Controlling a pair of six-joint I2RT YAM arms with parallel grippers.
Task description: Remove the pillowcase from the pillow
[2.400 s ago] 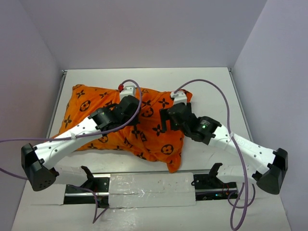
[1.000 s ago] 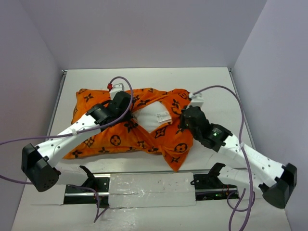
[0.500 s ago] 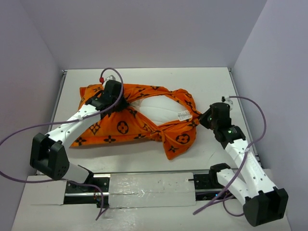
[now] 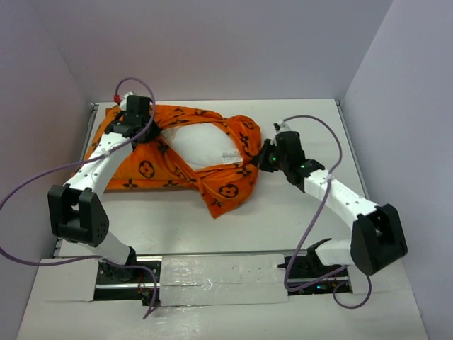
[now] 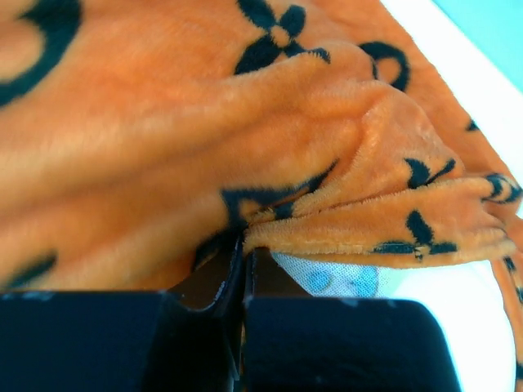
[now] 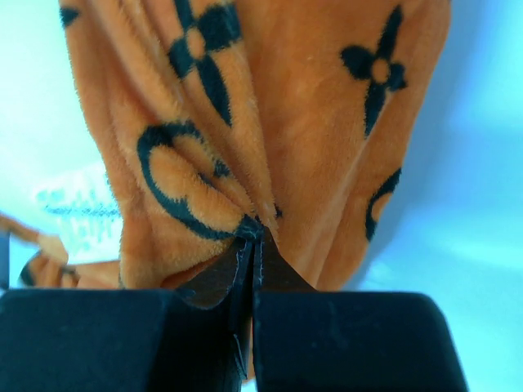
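The orange pillowcase with dark brown motifs lies bunched at the table's left and middle. Its mouth gapes, baring the white pillow and its tag. My left gripper sits at the far left rim of that mouth. In the left wrist view its jaws stand almost together on a fold of the pillowcase, with white pillow under the hem. My right gripper is at the mouth's right end. It is shut on a pinch of pillowcase, with the pillow's tag to its left.
The white table is boxed in by pale walls at the back and on both sides. Purple cables loop from both wrists. A taped mounting rail runs along the near edge. A loose orange flap hangs toward the near side.
Both grippers have pulled the bundle left and back. The left went to the far left corner, while the right swung out right, then back in leftward. More white pillow shows.
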